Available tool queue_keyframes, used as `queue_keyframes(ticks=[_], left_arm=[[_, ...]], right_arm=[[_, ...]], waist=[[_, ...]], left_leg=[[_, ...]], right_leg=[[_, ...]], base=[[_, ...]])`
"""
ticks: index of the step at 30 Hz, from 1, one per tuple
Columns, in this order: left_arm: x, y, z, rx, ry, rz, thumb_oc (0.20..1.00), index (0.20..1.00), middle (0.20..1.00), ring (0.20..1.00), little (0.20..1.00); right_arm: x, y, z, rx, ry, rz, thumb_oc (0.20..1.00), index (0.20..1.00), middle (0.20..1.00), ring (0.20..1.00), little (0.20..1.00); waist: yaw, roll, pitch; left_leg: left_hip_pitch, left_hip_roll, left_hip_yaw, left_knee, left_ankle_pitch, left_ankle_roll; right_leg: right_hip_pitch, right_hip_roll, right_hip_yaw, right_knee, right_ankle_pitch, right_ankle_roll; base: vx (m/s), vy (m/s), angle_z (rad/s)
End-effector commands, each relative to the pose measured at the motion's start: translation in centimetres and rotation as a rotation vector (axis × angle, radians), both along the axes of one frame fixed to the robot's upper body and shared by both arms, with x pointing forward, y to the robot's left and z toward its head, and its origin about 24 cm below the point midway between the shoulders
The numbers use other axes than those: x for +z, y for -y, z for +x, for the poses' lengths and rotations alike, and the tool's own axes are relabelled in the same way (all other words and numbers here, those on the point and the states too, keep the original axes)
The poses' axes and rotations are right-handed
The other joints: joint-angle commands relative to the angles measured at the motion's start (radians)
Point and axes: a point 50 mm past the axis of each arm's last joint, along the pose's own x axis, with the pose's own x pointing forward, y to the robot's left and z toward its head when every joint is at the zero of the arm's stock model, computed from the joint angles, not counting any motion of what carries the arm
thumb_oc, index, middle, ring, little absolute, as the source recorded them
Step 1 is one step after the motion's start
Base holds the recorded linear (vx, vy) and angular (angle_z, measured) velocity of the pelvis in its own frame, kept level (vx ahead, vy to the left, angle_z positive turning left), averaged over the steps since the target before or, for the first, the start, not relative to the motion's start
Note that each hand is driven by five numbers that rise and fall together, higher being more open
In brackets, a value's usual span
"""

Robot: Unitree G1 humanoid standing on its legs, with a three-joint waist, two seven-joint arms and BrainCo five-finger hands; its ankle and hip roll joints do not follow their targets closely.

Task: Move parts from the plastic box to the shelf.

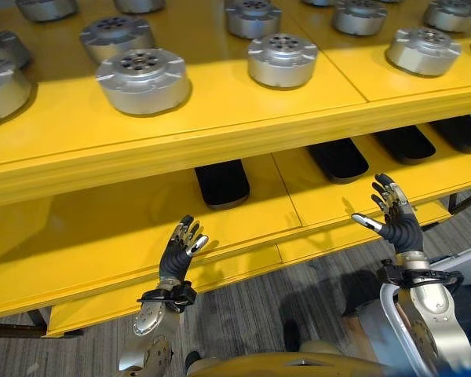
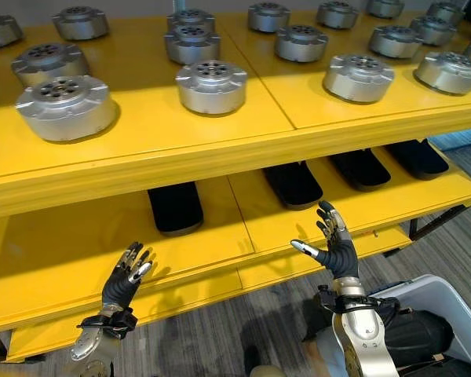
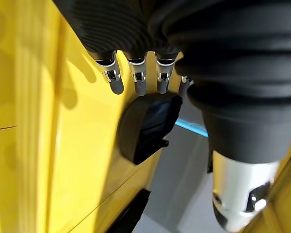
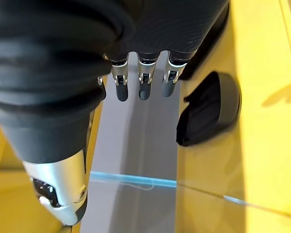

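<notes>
Several round silver metal parts, among them a large part (image 1: 144, 78) and a second part (image 1: 282, 59), stand on the upper level of a yellow shelf (image 1: 220, 129). My left hand (image 1: 177, 251) is raised in front of the lower level, fingers (image 3: 137, 80) straight and empty. My right hand (image 1: 396, 224) is held up the same way further right, open, with nothing between its fingers (image 4: 143, 82) and thumb. The white plastic box (image 2: 447, 294) sits at the lower right beside my right arm. Its contents look dark and I cannot make them out.
Black flat pieces (image 1: 222, 182) (image 1: 339, 159) lie in a row at the back of the lower level, under the upper board. One black piece (image 3: 145, 126) shows past the left fingers, another black piece (image 4: 211, 109) past the right. Grey carpet lies below the shelf.
</notes>
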Motion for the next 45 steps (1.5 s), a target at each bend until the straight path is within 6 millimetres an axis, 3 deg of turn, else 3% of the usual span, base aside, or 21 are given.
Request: queue_keyframes(ticks=[1, 2, 3, 4, 6, 10, 14, 20, 22, 23, 24, 25, 26, 27, 28, 29, 30, 32, 38, 44, 45], left_arm=[[1.9, -0.5, 1.0, -0.002, 0.127, 0.047, 1.0, 1.0, 1.0, 1.0, 1.0], [1.9, -0.5, 1.0, -0.002, 0.127, 0.048, 1.0, 1.0, 1.0, 1.0, 1.0], [1.9, -0.7, 0.6, 0.007, 0.127, 0.046, 1.0, 1.0, 1.0, 1.0, 1.0], [1.9, -0.7, 0.6, 0.008, 0.127, 0.046, 1.0, 1.0, 1.0, 1.0, 1.0], [2.4, -1.0, 0.7, 0.022, 0.153, 0.061, 1.0, 1.0, 1.0, 1.0, 1.0], [2.4, -0.9, 0.7, 0.017, 0.155, 0.061, 1.0, 1.0, 1.0, 1.0, 1.0], [2.3, -1.2, 0.2, 0.029, 0.146, 0.065, 1.0, 1.0, 1.0, 1.0, 1.0], [2.8, -1.4, 0.6, 0.041, 0.162, 0.079, 1.0, 1.0, 1.0, 1.0, 1.0], [3.3, -1.2, 1.4, 0.031, 0.187, 0.1, 1.0, 1.0, 1.0, 1.0, 1.0], [4.1, -1.4, 2.2, 0.039, 0.219, 0.12, 1.0, 1.0, 1.0, 1.0, 1.0], [4.7, -1.7, 2.5, 0.062, 0.237, 0.129, 1.0, 1.0, 1.0, 1.0, 1.0], [4.8, -1.8, 2.6, 0.068, 0.239, 0.125, 1.0, 1.0, 1.0, 1.0, 1.0], [4.9, -2.1, 2.5, 0.085, 0.237, 0.11, 1.0, 1.0, 1.0, 1.0, 1.0], [4.7, -2.1, 2.4, 0.086, 0.225, 0.1, 1.0, 1.0, 1.0, 1.0, 1.0], [4.6, -2.1, 2.1, 0.095, 0.218, 0.08, 1.0, 1.0, 1.0, 1.0, 1.0], [4.5, -2.2, 2.0, 0.098, 0.212, 0.08, 1.0, 1.0, 1.0, 1.0, 1.0], [4.0, -2.4, 1.7, 0.106, 0.192, 0.079, 1.0, 1.0, 1.0, 1.0, 1.0], [3.6, -2.6, 1.4, 0.131, 0.177, 0.062, 1.0, 1.0, 1.0, 1.0, 1.0], [2.4, -2.1, 0.2, 0.116, 0.135, 0.022, 1.0, 1.0, 1.0, 1.0, 1.0], [2.0, -1.7, 0.2, 0.1, 0.124, 0.013, 1.0, 1.0, 1.0, 1.0, 1.0], [2.3, -1.6, 0.5, 0.1, 0.136, 0.013, 1.0, 1.0, 1.0, 1.0, 1.0]], right_arm=[[3.2, 0.3, 0.0, 0.022, 0.175, -0.035, 1.0, 1.0, 1.0, 1.0, 1.0], [3.2, 0.2, 0.0, 0.021, 0.175, -0.034, 1.0, 1.0, 1.0, 1.0, 1.0], [3.1, -0.3, 0.2, 0.049, 0.175, -0.024, 1.0, 1.0, 1.0, 1.0, 1.0], [3.1, -0.3, 0.2, 0.05, 0.174, -0.023, 1.0, 1.0, 1.0, 1.0, 1.0], [2.9, -1.5, 1.3, 0.091, 0.173, -0.016, 1.0, 1.0, 1.0, 1.0, 1.0], [2.0, -2.3, 1.4, 0.119, 0.131, 0.04, 1.0, 1.0, 1.0, 1.0, 1.0], [1.7, -2.7, 1.5, 0.143, 0.112, 0.051, 1.0, 1.0, 1.0, 1.0, 1.0], [1.6, -3.4, 1.6, 0.165, 0.099, 0.068, 1.0, 1.0, 1.0, 1.0, 1.0], [1.7, -4.0, 1.8, 0.187, 0.103, 0.083, 1.0, 1.0, 1.0, 1.0, 1.0], [2.3, -4.8, 2.3, 0.212, 0.126, 0.08, 1.0, 1.0, 1.0, 1.0, 1.0], [2.5, -5.4, 2.8, 0.217, 0.139, 0.083, 1.0, 1.0, 1.0, 1.0, 1.0], [2.5, -5.6, 3.0, 0.215, 0.141, 0.087, 1.0, 1.0, 1.0, 1.0, 1.0], [2.7, -6.0, 3.3, 0.219, 0.145, 0.087, 1.0, 1.0, 1.0, 1.0, 1.0], [2.6, -5.9, 3.4, 0.215, 0.139, 0.083, 1.0, 1.0, 1.0, 1.0, 1.0], [2.1, -6.0, 3.5, 0.207, 0.115, 0.073, 1.0, 1.0, 1.0, 1.0, 1.0], [2.0, -6.0, 3.4, 0.209, 0.113, 0.069, 1.0, 1.0, 1.0, 1.0, 1.0], [2.0, -5.9, 3.2, 0.214, 0.108, 0.063, 1.0, 1.0, 1.0, 1.0, 1.0], [2.3, -5.8, 3.2, 0.228, 0.116, 0.056, 1.0, 1.0, 1.0, 1.0, 1.0], [2.5, -4.3, 2.1, 0.225, 0.125, 0.058, 1.0, 1.0, 1.0, 1.0, 1.0], [2.8, -3.8, 1.7, 0.214, 0.142, 0.058, 1.0, 1.0, 1.0, 1.0, 1.0], [2.9, -3.8, 1.7, 0.215, 0.149, 0.06, 1.0, 1.0, 1.0, 1.0, 1.0]], waist=[[0.018, -0.048, 0.025], [0.017, -0.049, 0.024], [0.04, -0.051, 0.022], [0.04, -0.051, 0.021], [0.076, -0.049, 0.017], [0.057, -0.042, -0.025], [0.059, -0.043, -0.038], [0.034, -0.036, -0.025], [0.008, -0.032, -0.004], [0.018, -0.023, 0.036], [0.058, -0.007, 0.055], [0.069, 0.002, 0.051], [0.095, 0.013, 0.054], [0.098, 0.011, 0.049], [0.113, -0.001, 0.032], [0.116, -0.011, 0.026], [0.117, -0.049, -0.004], [0.108, -0.058, -0.012], [0.038, -0.007, -0.016], [0.015, 0.011, -0.017], [0.009, 0.011, -0.007]], left_leg=[[-0.126, -0.278, -0.159, 0.119, -0.066, 0.009], [-0.131, -0.28, -0.159, 0.12, -0.062, 0.011], [-0.136, -0.389, -0.239, 0.119, -0.09, 0.05], [-0.136, -0.389, -0.238, 0.119, -0.091, 0.052], [-0.157, -0.508, -0.395, 0.124, -0.078, 0.08], [-0.097, -0.463, -0.338, 0.018, -0.055, 0.098], [-0.066, -0.454, -0.312, -0.029, -0.045, 0.111], [-0.034, -0.445, -0.248, -0.067, -0.04, 0.131], [-0.031, -0.44, -0.184, -0.081, -0.038, 0.138], [-0.046, -0.417, -0.118, -0.052, -0.051, 0.137], [-0.052, -0.387, -0.062, -0.031, -0.065, 0.127], [-0.057, -0.37, -0.039, -0.027, -0.062, 0.123], [-0.035, -0.34, 0.023, -0.025, -0.078, 0.119], [-0.03, -0.336, 0.036, -0.029, -0.08, 0.119], [-0.026, -0.333, 0.066, -0.031, -0.092, 0.113], [-0.023, -0.341, 0.074, -0.034, -0.097, 0.114], [-0.022, -0.348, 0.11, -0.044, -0.105, 0.102], [-0.027, -0.308, 0.145, -0.03, -0.098, 0.08], [0.025, -0.147, 0.223, -0.045, -0.034, -0.009], [0.035, -0.096, 0.235, -0.03, -0.007, -0.04], [0.015, -0.072, 0.225, 0.029, 0.001, -0.05]], right_leg=[[0.014, -0.015, 0.025, 0.075, -0.051, 0.007], [0.011, -0.017, 0.024, 0.073, -0.048, 0.008], [0.0, 0.002, 0.06, 0.074, -0.032, 0.009], [-0.001, 0.002, 0.061, 0.074, -0.034, 0.01], [-0.024, 0.033, 0.14, 0.08, -0.022, 0.011], [-0.022, 0.048, 0.181, 0.055, -0.007, 0.015], [-0.023, 0.049, 0.202, 0.064, -0.004, 0.024], [-0.082, 0.056, 0.248, 0.17, -0.016, 0.037], [-0.138, 0.071, 0.294, 0.226, -0.013, 0.055], [-0.207, 0.045, 0.203, 0.324, -0.027, 0.077], [-0.209, -0.078, -0.037, 0.379, -0.075, 0.072], [-0.199, -0.132, -0.114, 0.386, -0.074, 0.062], [-0.161, -0.255, -0.237, 0.411, -0.076, 0.064], [-0.146, -0.28, -0.238, 0.394, -0.055, 0.07], [-0.112, -0.404, -0.242, 0.339, 0.047, 0.12], [-0.091, -0.419, -0.238, 0.314, 0.066, 0.134], [-0.058, -0.408, -0.24, 0.19, 0.093, 0.168], [-0.064, -0.361, -0.216, 0.153, 0.093, 0.174], [-0.026, -0.173, -0.132, 0.075, 0.009, 0.108], [-0.012, -0.12, -0.117, 0.069, -0.017, 0.078], [-0.011, -0.101, -0.108, 0.075, -0.03, 0.06]], base=[[0.0, -0.094, 0.02], [0.03, -0.087, -0.31], [0.03, -0.014, -0.55], [0.05, -0.016, -0.83], [0.04, 0.014, -0.99], [0.07, 0.079, -1.04], [0.06, 0.079, -0.48], [-0.01, 0.11, -0.34], [-0.14, 0.178, -1.09], [-0.23, 0.112, -1.39], [-0.22, 0.054, -2.63], [-0.11, 0.005, -3.04], [-0.05, -0.033, -2.9], [-0.01, -0.154, -1.83], [0.02, -0.158, -0.81], [0.1, -0.279, -0.88], [0.1, -0.223, -0.69], [0.04, -0.384, -1.07], [0.04, -0.331, -0.77], [0.03, -0.159, -0.04], [0.01, -0.153, 0.01]])
